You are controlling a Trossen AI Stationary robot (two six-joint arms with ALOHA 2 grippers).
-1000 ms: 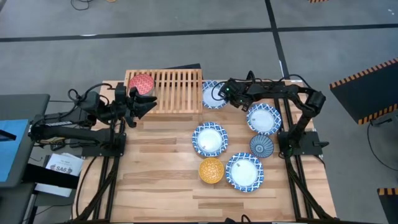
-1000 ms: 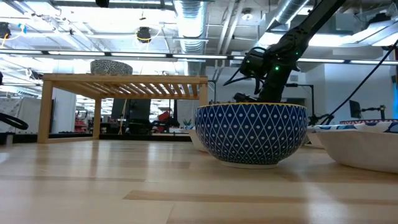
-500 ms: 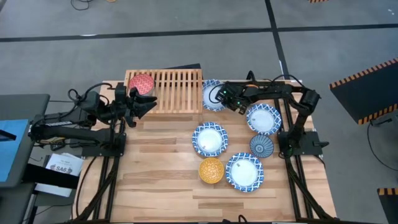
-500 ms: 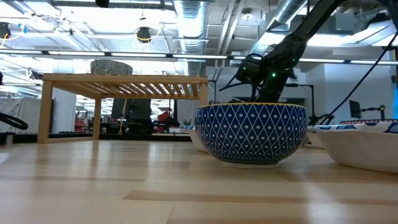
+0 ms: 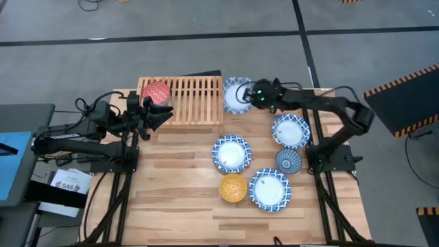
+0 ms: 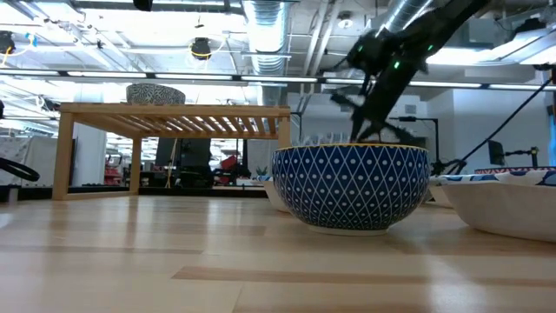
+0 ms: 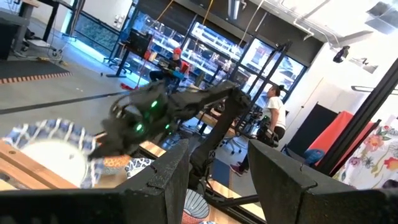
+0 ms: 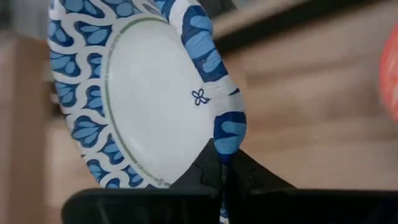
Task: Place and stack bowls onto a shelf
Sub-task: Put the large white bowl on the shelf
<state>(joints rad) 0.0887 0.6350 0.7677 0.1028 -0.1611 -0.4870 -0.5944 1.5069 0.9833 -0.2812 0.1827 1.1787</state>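
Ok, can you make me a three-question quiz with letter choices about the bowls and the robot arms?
1. Where is the red bowl?
A. on the shelf
B. on the floor
C. in a gripper

2. How many bowls lie on the table itself?
A. two
B. six
C. eight

3. What is the right gripper doing?
A. hanging open
B. pinching the rim of a blue-and-white bowl
C. holding the yellow bowl

Answers: 1 A, it sits on the slats. 2 B, the pictures show six. 3 B, the right wrist view shows fingers clamped on the rim.
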